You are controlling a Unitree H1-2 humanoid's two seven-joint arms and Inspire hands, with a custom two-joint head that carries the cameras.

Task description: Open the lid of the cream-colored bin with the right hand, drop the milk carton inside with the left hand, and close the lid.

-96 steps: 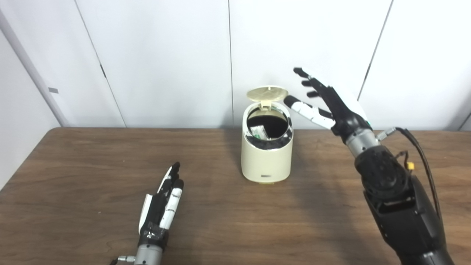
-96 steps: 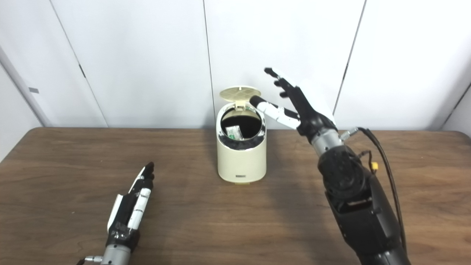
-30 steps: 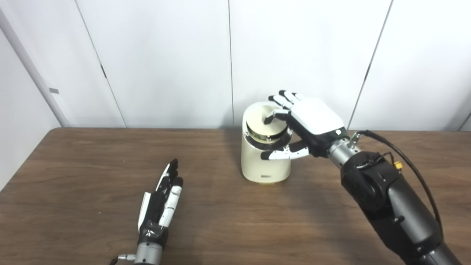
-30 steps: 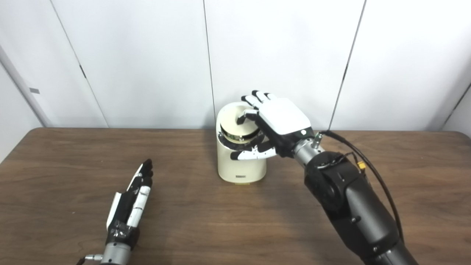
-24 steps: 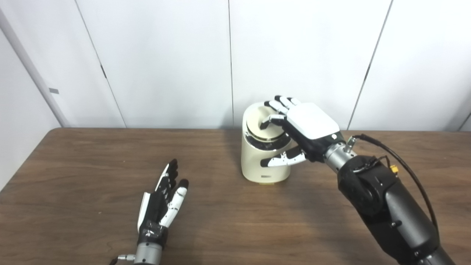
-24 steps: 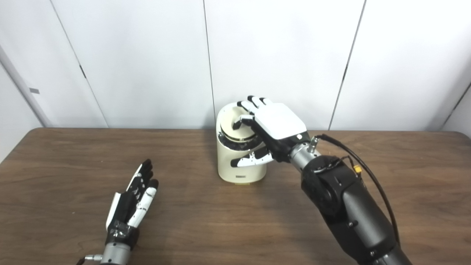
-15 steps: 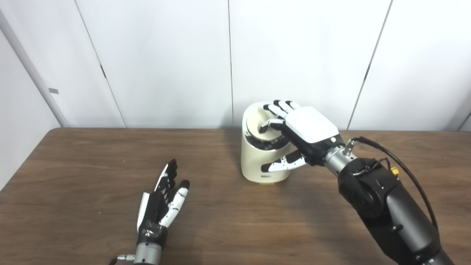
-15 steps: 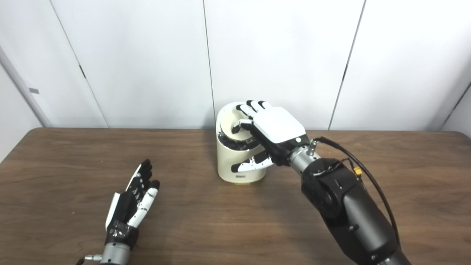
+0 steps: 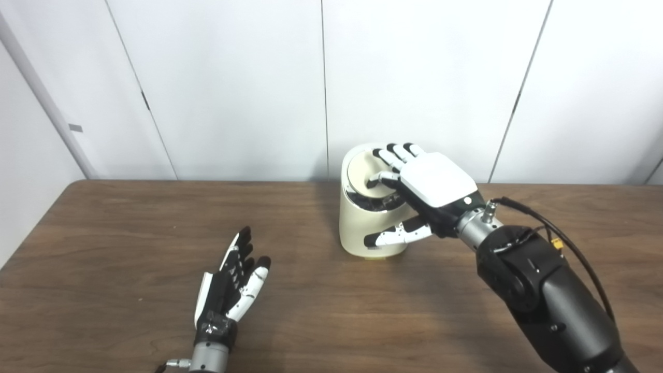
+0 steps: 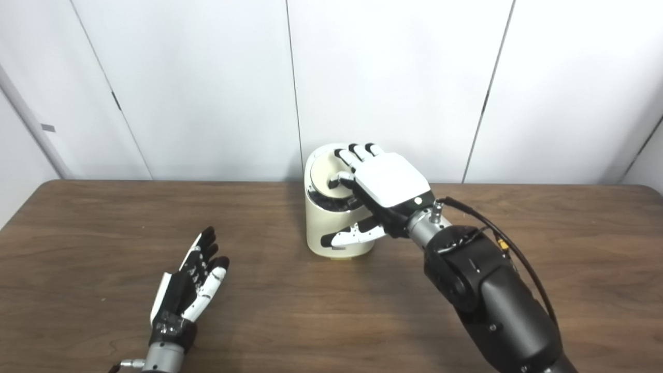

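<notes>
The cream-colored bin [image 9: 357,228] stands at the back middle of the brown table [image 9: 129,228]. Its round lid [image 9: 360,173] is down on the bin's opening. My right hand [image 9: 422,189] lies palm down on top of the bin, its fingers [image 9: 386,155] spread on the lid and its thumb in front of the bin's wall; it holds nothing. My left hand [image 9: 230,282] hovers open and empty just above the table at the front left, fingers pointing away. The milk carton is not visible; the lid covers the bin's inside.
White wall panels stand close behind the bin. The table's left edge [image 9: 31,228] runs diagonally at the far left. My right forearm [image 9: 544,290] with its black cable crosses the table's right side.
The lid stood open 3.2 s ago with a carton visible inside; my right hand came down onto it and pressed it shut. The left hand's thumb has spread a little outward.
</notes>
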